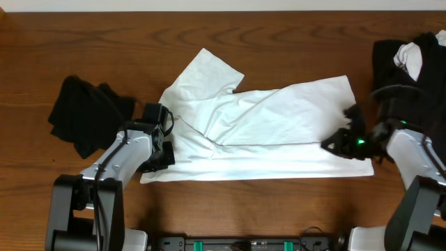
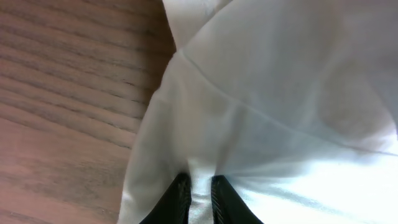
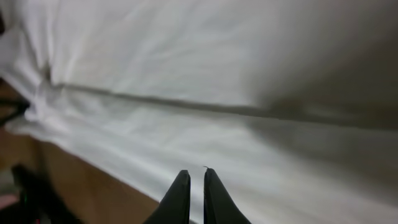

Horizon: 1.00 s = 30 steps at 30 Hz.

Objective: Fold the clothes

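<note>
The white T-shirt (image 1: 279,125) is lying partly folded across the middle of the table (image 1: 104,42), one sleeve pointing up. The left gripper (image 2: 199,186) is pinching a ridge of cloth at its left edge. The right gripper (image 3: 192,177) is moving at the right hem, jaws all but together; whether cloth is caught between them is unclear. A black garment (image 1: 83,115) is lying far left. A black-and-white pile (image 1: 408,59) is running off the frame's right edge.
</note>
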Each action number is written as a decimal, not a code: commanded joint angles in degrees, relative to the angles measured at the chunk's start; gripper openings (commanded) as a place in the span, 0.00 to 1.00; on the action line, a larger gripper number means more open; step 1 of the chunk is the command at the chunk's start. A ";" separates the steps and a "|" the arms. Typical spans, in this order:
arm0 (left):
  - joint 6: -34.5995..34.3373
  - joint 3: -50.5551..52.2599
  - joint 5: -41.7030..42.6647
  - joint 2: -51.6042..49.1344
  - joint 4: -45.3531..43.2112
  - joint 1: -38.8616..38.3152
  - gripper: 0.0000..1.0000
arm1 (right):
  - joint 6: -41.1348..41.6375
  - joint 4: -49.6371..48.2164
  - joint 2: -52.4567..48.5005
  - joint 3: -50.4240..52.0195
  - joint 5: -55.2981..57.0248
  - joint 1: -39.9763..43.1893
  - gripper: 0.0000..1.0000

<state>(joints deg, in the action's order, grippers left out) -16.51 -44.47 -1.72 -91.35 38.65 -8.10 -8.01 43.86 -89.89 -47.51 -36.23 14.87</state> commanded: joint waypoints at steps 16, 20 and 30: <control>-0.24 1.18 -2.36 -1.14 -0.81 0.28 0.15 | -0.24 -10.21 0.37 -0.52 10.34 -38.47 0.05; -0.24 1.18 -2.36 -1.14 -0.83 0.31 0.15 | 2.84 -14.56 0.37 -0.52 10.40 -45.35 0.06; -0.24 1.18 -2.36 -1.14 -0.83 0.31 0.15 | 11.85 -21.44 -1.68 -0.52 17.40 -55.08 0.07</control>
<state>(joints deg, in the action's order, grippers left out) -16.53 -44.47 -1.74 -91.35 38.65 -8.10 -0.30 23.70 -90.06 -47.53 -20.97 -38.74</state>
